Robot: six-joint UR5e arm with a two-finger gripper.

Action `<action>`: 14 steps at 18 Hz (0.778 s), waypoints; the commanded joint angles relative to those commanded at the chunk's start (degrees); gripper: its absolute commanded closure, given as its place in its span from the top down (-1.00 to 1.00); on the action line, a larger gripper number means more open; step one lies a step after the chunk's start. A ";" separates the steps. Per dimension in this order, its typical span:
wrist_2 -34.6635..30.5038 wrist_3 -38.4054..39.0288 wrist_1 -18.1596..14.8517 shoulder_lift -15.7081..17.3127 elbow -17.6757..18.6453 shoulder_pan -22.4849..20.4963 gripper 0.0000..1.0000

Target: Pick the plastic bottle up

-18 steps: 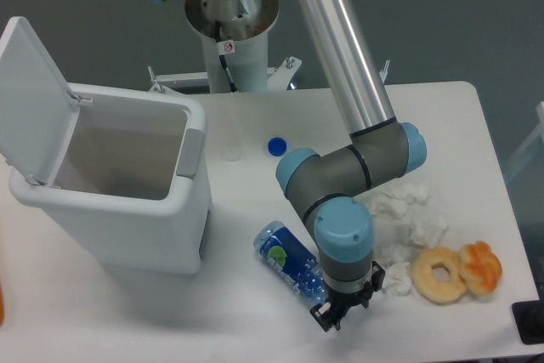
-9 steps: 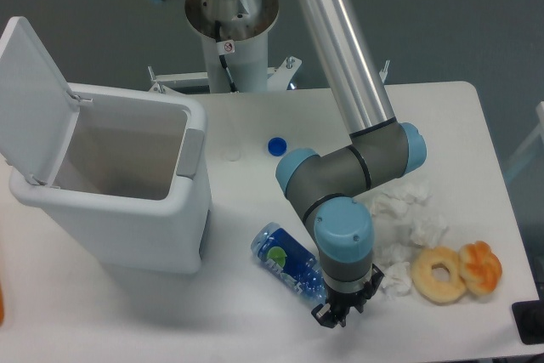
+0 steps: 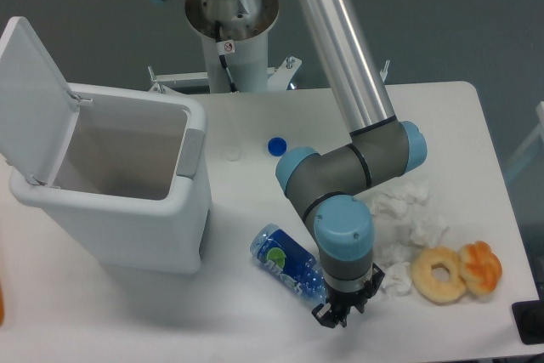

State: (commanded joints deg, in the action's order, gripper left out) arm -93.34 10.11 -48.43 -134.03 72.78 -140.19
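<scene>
The plastic bottle (image 3: 284, 260) lies on its side on the white table (image 3: 459, 125), clear with a blue label and a green-white logo, pointing down-right. Its lower right end is hidden under my gripper (image 3: 337, 314), which points straight down at the front of the table. The dark fingers look closed around that end of the bottle, though the contact itself is partly hidden by the wrist. The bottle's other end rests on the table near the bin.
A white bin (image 3: 110, 184) with its lid open stands at the left. A loose blue cap (image 3: 275, 146) lies mid-table. Crumpled tissues (image 3: 412, 214), a doughnut-like ring (image 3: 439, 275) and an orange piece (image 3: 481, 266) lie right of the gripper.
The bottle has shifted a little to the left and turned slightly. The gripper's fingers have drawn in around its lower end; the arm has hardly moved.
</scene>
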 joint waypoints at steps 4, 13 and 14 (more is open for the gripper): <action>0.00 -4.74 0.52 1.49 -0.71 -0.09 -0.89; 0.35 -23.62 0.88 5.01 -0.79 -2.02 -1.00; 0.35 -26.43 0.79 5.45 -0.71 -2.37 -1.00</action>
State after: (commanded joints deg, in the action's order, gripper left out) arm -92.99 -16.32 -47.64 -128.59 72.07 -142.56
